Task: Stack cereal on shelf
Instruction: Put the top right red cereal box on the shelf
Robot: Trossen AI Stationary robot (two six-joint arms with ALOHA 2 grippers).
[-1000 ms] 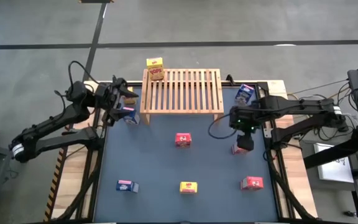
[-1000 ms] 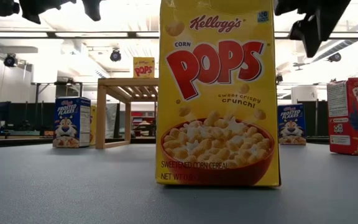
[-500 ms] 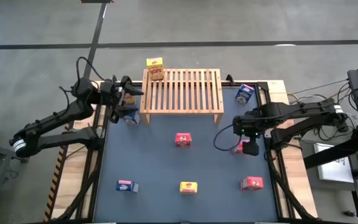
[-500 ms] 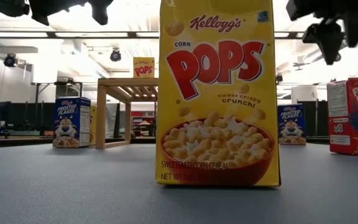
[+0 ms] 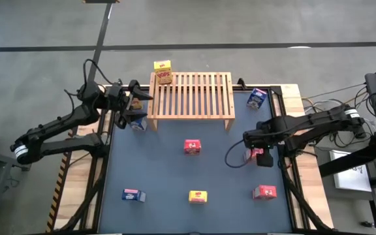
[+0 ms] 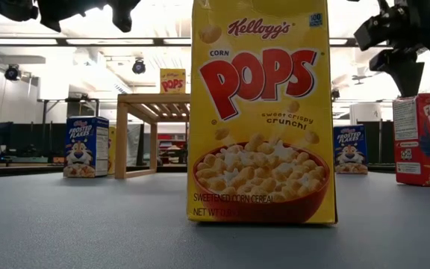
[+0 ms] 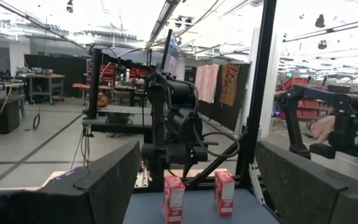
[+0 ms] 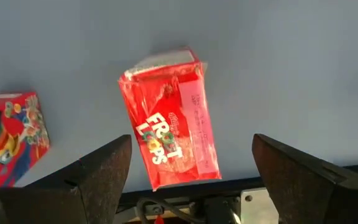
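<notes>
Red cardboard fills the middle of the right wrist view: a red cereal box [image 8: 169,118] lies directly below the right gripper [image 8: 191,165], framed between its two dark fingers [image 8: 101,171], which stand wide apart and touch nothing. From above, that gripper [image 5: 261,155] covers most of this box, so only a red sliver shows beside it. A second red box [image 5: 265,192] stands nearer the table's front edge, and in the right wrist view it is cut off at the picture's border.

The left gripper [image 5: 136,104] hangs just beside the shelf's [image 5: 190,95] left end, its fingers [image 7: 104,186] spread and empty. A blue box [image 5: 138,122] sits right below it, half hidden under the arm; what the small orange patch at the gripper is cannot be told. Looking across from the left wrist, two red boxes show beyond the fingers, with the right arm above them.

A yellow box [image 5: 164,72] is at the shelf's far left corner; whether it rests fully on the slats is unclear from above. Well away from both grippers are a third red box [image 5: 192,146] mid-table, a blue box [image 5: 256,98] off the shelf's right end, and near the front edge another blue box [image 5: 133,194] and a yellow box [image 5: 198,196]. That front yellow box [image 6: 262,112] blocks much of the low view, and both arms are cut off at the top there.
</notes>
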